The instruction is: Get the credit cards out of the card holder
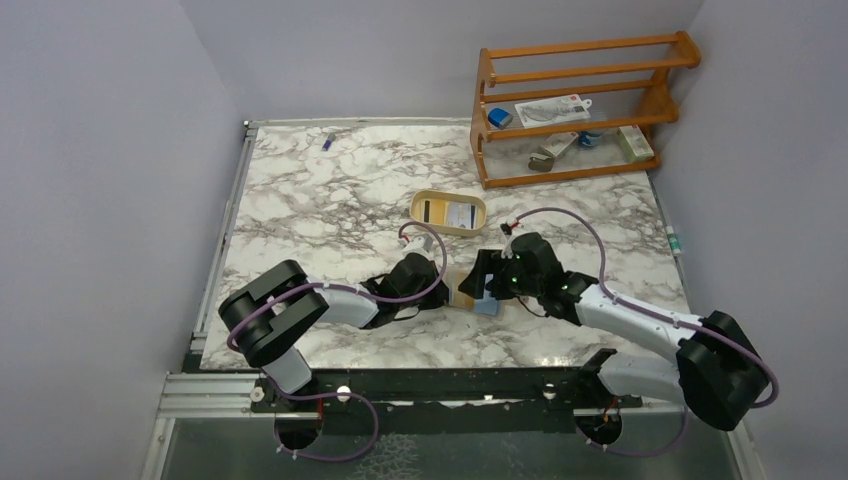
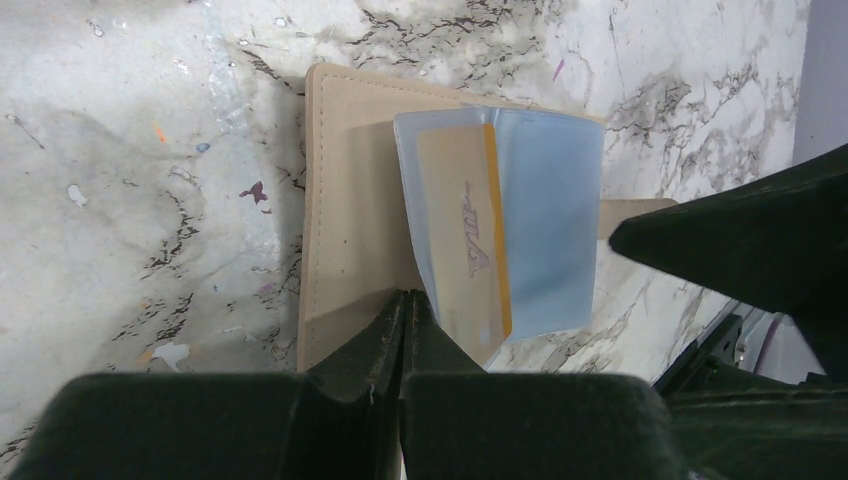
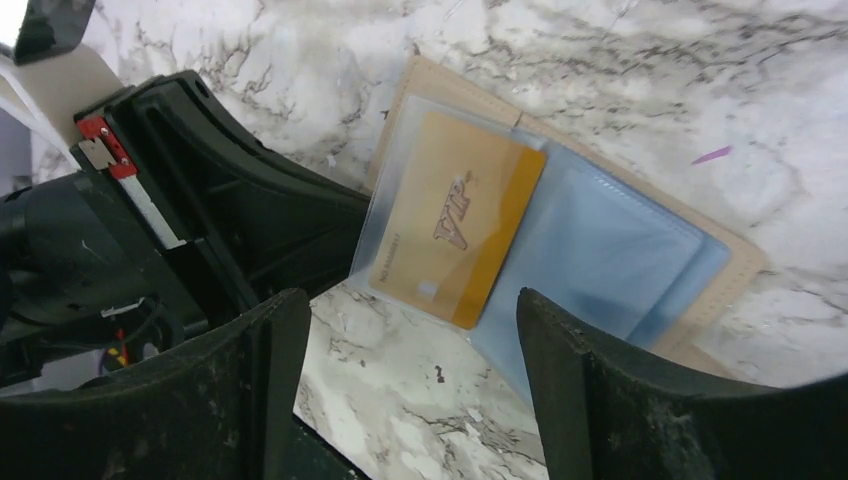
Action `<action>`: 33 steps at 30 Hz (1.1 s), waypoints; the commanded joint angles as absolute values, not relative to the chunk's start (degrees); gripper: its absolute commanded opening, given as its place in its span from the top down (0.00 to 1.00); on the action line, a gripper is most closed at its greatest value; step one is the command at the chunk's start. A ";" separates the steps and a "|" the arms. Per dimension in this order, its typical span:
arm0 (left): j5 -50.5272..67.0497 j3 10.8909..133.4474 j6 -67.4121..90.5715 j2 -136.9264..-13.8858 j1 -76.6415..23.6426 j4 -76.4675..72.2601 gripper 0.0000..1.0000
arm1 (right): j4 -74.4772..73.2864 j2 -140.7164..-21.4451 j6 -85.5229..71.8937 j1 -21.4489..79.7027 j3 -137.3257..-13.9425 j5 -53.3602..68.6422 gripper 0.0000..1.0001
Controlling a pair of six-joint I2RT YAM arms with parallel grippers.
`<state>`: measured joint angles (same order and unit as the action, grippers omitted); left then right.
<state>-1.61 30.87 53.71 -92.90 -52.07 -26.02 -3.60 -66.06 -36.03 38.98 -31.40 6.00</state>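
Note:
The tan card holder lies open on the marble table, also seen in the top view and the right wrist view. Clear sleeves fan out of it. One holds a gold credit card marked VIP, also in the left wrist view. Beside it is a light blue one. My left gripper is shut on the holder's near edge. My right gripper is open, with nothing between its jaws. It hovers just in front of the sleeves' free edge, with one finger showing in the left wrist view.
A cream oval tray with cards in it stands just behind the holder. A wooden rack with small items stands at the back right. A small purple item lies at the back left. Walls close in on both sides.

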 commanded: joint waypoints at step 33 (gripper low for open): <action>-2.94 28.00 52.10 -95.98 -51.79 -16.36 1.00 | 43.57 -88.22 -52.05 36.45 -14.80 21.36 0.21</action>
